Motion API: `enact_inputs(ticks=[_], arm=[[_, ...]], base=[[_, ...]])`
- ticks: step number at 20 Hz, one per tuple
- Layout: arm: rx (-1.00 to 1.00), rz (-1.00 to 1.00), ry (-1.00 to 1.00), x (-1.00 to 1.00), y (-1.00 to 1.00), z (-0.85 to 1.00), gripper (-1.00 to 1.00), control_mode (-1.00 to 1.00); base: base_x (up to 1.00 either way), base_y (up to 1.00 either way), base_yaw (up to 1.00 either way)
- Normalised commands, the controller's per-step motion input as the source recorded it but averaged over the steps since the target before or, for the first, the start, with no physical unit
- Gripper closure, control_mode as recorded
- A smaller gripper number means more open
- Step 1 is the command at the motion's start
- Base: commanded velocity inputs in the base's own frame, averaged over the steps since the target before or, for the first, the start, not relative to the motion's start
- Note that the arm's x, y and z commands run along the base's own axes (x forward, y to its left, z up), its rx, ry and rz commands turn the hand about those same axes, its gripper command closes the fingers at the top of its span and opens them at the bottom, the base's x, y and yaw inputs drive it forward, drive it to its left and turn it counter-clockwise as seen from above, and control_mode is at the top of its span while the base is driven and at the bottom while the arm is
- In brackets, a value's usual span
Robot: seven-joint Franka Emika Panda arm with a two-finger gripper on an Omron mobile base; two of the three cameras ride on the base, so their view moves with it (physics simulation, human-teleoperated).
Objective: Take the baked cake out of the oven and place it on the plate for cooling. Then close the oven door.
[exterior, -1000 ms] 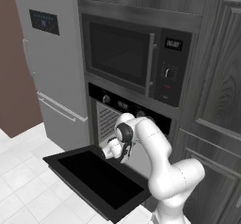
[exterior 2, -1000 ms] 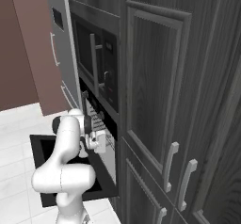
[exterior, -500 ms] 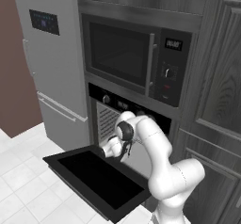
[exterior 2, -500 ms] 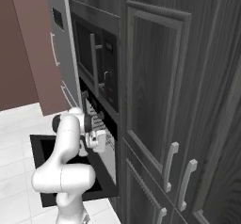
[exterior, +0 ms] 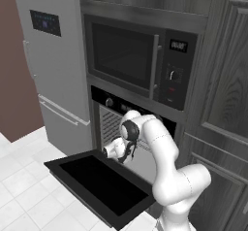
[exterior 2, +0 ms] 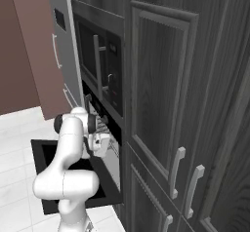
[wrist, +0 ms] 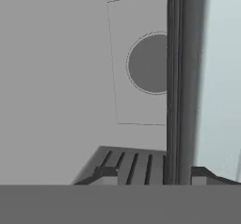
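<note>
A home kitchen: a black built-in oven (exterior: pixel 140 128) under a black microwave (exterior: pixel 138 60), set in dark wood-grain cabinets (exterior 2: pixel 161 94) beside a tall grey refrigerator (exterior: pixel 53 65) on white floor tiles (exterior: pixel 19 186).

I see glossy black glass on the oven door (exterior: pixel 99 184), dark wood-grain cabinets (exterior 2: pixel 163 85), a smooth matt grey fridge (exterior: pixel 60 55), and white floor tiles (exterior: pixel 19 186).

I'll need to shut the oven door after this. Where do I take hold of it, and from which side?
Take the oven door at its free front edge, coming from below and in front. It lies flat, hinged at the oven, so lifting at the edge farthest from the hinge should swing it up most easily.
</note>
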Motion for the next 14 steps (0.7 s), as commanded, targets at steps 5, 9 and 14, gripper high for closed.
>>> enact_inputs(ticks=[5,9,14], arm=[[0.15,0.0,0.13,-0.33,0.37,-0.35,1.0,-1.0],[0.13,0.0,0.13,-0.42,0.48,-0.42,1.0,-1.0],[0.11,0.0,0.12,-0.53,0.55,-0.49,1.0,-1.0]], base=[[0.0,0.0,0.0],[0.0,0.0,0.0],[0.0,0.0,0.0]])
